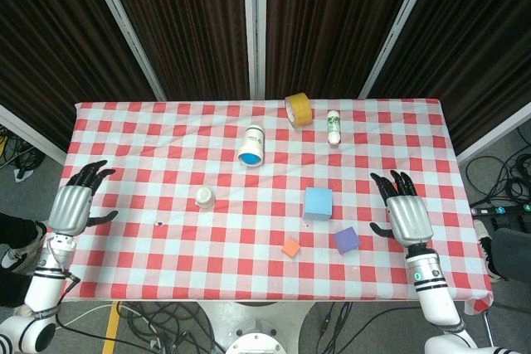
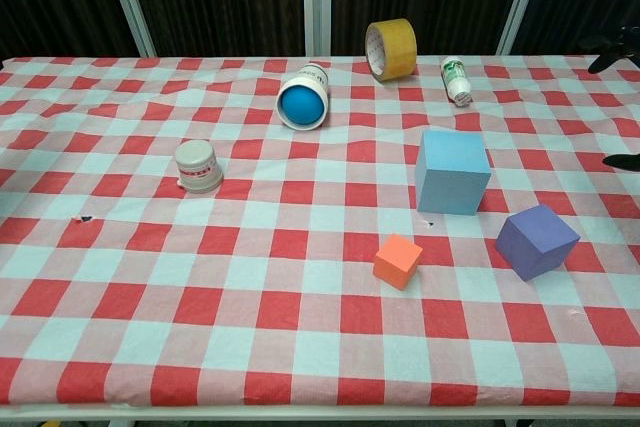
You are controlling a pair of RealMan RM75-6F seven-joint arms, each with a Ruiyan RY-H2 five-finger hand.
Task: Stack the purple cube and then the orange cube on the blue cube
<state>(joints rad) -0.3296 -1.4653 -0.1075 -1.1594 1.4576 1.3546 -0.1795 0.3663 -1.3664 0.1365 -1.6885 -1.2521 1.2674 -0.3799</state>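
Observation:
The light blue cube (image 1: 318, 203) (image 2: 452, 172) stands on the checked cloth right of centre. In front of it to the right lies the purple cube (image 1: 346, 240) (image 2: 537, 241), tilted in plan. The small orange cube (image 1: 290, 247) (image 2: 398, 261) sits in front of the blue one to the left. My right hand (image 1: 405, 210) hovers at the right side of the table, fingers spread, holding nothing, a short way right of the purple cube; only its fingertips (image 2: 620, 52) show in the chest view. My left hand (image 1: 76, 198) is at the far left edge, fingers apart and empty.
A white jar with a blue opening (image 1: 251, 146) (image 2: 303, 99) lies on its side at mid-table. A yellow tape roll (image 1: 299, 109) (image 2: 391, 48) and a small white bottle (image 1: 333, 127) (image 2: 455, 79) lie at the back. A small white pot (image 1: 204, 196) (image 2: 198, 166) stands left of centre.

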